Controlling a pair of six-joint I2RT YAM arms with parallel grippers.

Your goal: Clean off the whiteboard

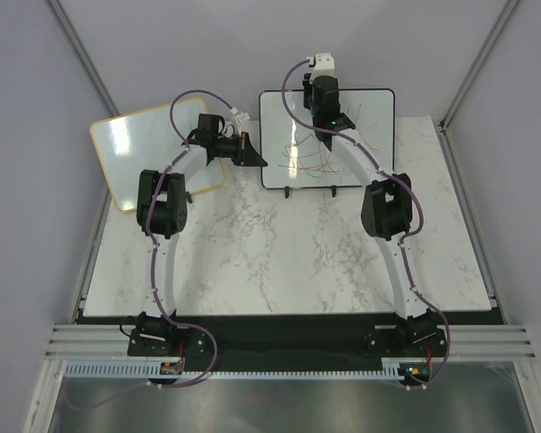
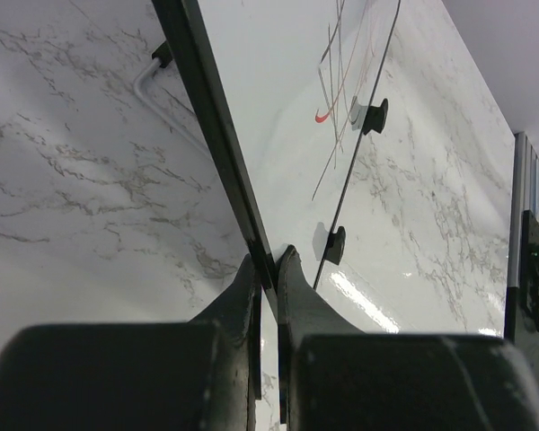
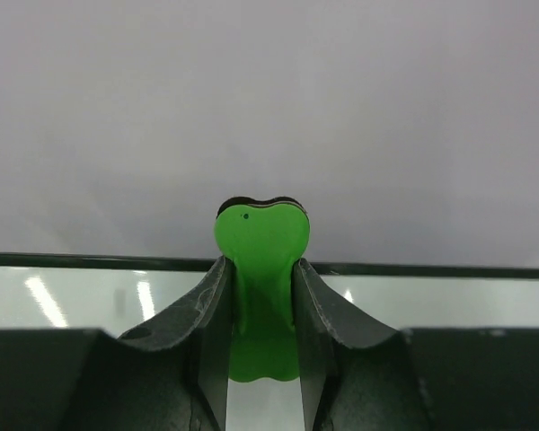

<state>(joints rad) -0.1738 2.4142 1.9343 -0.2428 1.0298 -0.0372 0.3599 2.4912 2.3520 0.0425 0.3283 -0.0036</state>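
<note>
Board: the whiteboard point(image 1: 370, 135) stands upright on its two black feet point(image 1: 287, 191) in the upper middle of the overhead view, at the far side of the marble table point(image 1: 279, 262).
Marks: red and black scribbles point(image 1: 307, 161) sit in the lower middle of its face.
Left gripper: the left gripper point(image 2: 268, 265) is pinched narrow onto the board's black frame; from above it sits at the board's left edge.
Right gripper: the right gripper point(image 3: 260, 265) is closed on a green eraser point(image 3: 260, 238), whose rounded tip shows above the fingers.
Eraser position: up by the board's top edge; whether it touches the surface is hard to tell.
Neighbour: a wood-framed board point(image 1: 135, 153) lies tilted at the upper left, apart from the first.
</note>
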